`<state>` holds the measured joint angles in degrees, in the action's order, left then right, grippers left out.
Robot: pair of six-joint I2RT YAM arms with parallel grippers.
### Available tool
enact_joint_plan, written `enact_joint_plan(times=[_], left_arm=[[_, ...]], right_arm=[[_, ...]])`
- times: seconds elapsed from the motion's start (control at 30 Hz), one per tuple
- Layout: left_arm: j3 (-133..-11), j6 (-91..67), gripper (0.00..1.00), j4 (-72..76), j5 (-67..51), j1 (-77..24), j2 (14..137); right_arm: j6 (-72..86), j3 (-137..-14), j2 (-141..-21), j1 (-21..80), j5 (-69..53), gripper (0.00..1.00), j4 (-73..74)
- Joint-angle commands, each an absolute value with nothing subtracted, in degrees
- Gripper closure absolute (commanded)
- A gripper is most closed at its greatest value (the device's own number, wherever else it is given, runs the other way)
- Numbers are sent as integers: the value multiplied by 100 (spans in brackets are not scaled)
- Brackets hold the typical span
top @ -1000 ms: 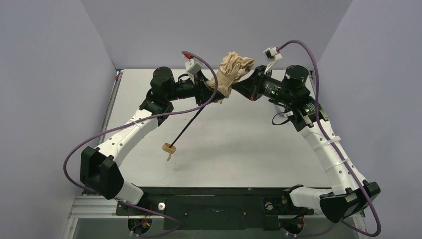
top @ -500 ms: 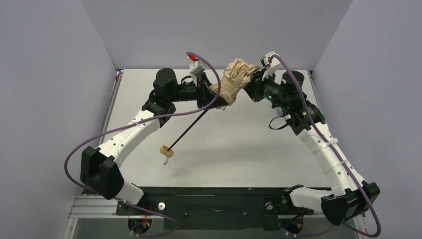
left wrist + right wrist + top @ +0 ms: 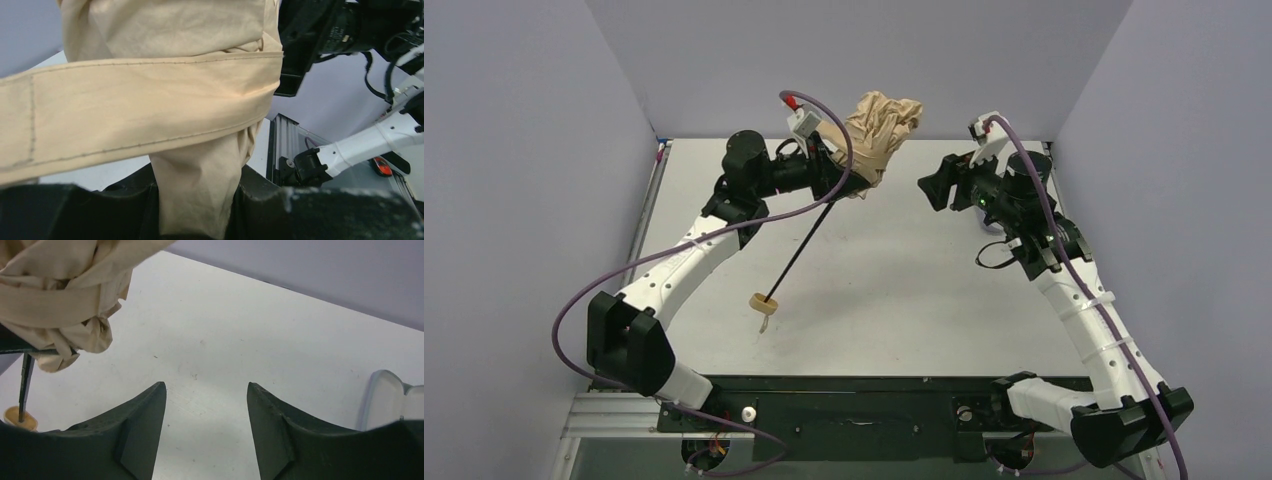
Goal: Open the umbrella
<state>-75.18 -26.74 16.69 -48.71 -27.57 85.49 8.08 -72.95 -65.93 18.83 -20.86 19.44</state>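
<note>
**A:** Where is the umbrella at this moment?

**B:** The umbrella [image 3: 876, 132] is in the air, above the far part of the table [image 3: 904, 290]. Its tan fabric is still a crumpled bundle, not spread. From the left wrist camera I see a stitched band [image 3: 140, 115] of the same fabric lying across the bundle.

**A:** And who holds it?

**B:** The left gripper [image 3: 839, 178]. Its jaws are clenched on the lower end of the bundle, where the thin black shaft [image 3: 799, 250] comes out. The shaft slants down toward the near left part of the table and ends in the small tan handle [image 3: 764, 301]. I cannot tell if the handle touches the table surface.

**A:** What about the other pincer?

**B:** The right gripper [image 3: 934, 185] is above the far right part of the table. Its jaws stand wide apart and there is nothing between them. It is not touching the fabric.

**A:** Is there anything else on the table?

**B:** Yes, a pale case [image 3: 387, 395] lies on it, at the right edge of the right wrist view.
</note>
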Motion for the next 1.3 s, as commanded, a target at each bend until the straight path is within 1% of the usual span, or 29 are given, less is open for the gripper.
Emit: enact_joint_plan(times=[0.0,0.1,0.13,0.2,0.23,0.27,0.3,0.33,0.37,0.43,0.5,0.57,0.63,0.67,0.7,0.73,0.77,0.8,0.83,0.87,0.9,0.93,1.07,1.2,1.27], left_arm=[[-7878,-2844,100,2001,-4229,-2646,8561],[-7906,-2873,100,1971,-4185,-2633,8627],[-7917,-2799,100,1903,-4265,-2639,8650],[-7876,-2111,100,1682,-4374,-2723,8567],[-7822,-950,100,1447,-4375,-2893,8498],[-7796,-141,100,832,-4159,-3029,8327],[-7644,1468,100,565,-3615,-3328,8135],[-7522,2145,100,390,-3354,-3466,8049],[-7246,3259,100,401,-2832,-3657,7923],[-6939,4377,100,610,-2135,-3804,7865],[-6808,4884,100,915,-1605,-3792,7887],[-6757,5036,100,1223,-1221,-3727,7930],[-6920,4641,100,1373,-1099,-3608,8009],[-7247,4412,100,1104,-1138,-3484,8065],[-7443,3841,100,689,-1350,-3407,8180],[-7815,3092,100,542,-1479,-3260,8247],[-7986,2684,100,342,-1629,-3190,8383],[-8355,1844,100,250,-1707,-3048,8454],[-8528,1423,100,89,-1905,-2974,8615],[-8847,501,100,49,-1994,-2826,8698],[-8981,4,100,19,-2116,-2758,8852],[-9156,-823,100,40,-2197,-2623,8983],[-9188,-3006,100,551,-2149,-2308,9190],[-9117,-4278,100,992,-2121,-2170,9278],[-8804,-4869,100,1595,-2101,-2116,9198]], right_arm=[[1153,-7209,-6252,1718,-2090,43,1933],[1382,-7187,-6239,1719,-2429,42,1847],[1447,-7213,-6255,1721,-2498,39,1712],[1670,-7310,-6310,1730,-2659,37,1495],[1771,-7364,-6341,1736,-2721,36,1424],[1804,-7477,-6393,1733,-2723,36,1420],[1820,-7535,-6409,1721,-2660,36,1456],[1802,-7608,-6421,1709,-2605,35,1506],[1725,-7610,-6405,1662,-2501,35,1600],[1669,-7525,-6340,1533,-2344,36,1721],[1836,-7275,-6224,1280,-2339,36,1741],[2018,-7165,-6196,1074,-2420,36,1730],[2087,-7120,-6206,997,-2432,36,1714],[2102,-7111,-6210,987,-2432,35,1705],[2119,-7111,-6237,986,-2429,35,1670],[2156,-7119,-6252,985,-2444,35,1648],[2168,-7152,-6296,989,-2461,35,1623],[2177,-7175,-6316,999,-2483,34,1605],[2178,-7210,-6358,1005,-2490,34,1589],[2184,-7217,-6378,1027,-2501,34,1533],[2186,-7223,-6404,1045,-2507,34,1496],[2197,-7215,-6419,1096,-2516,34,1413],[2085,-7039,-6471,1506,-2510,34,1064],[1769,-6952,-6605,2170,-2368,34,765],[1884,-6933,-6739,2430,-2372,34,555]])
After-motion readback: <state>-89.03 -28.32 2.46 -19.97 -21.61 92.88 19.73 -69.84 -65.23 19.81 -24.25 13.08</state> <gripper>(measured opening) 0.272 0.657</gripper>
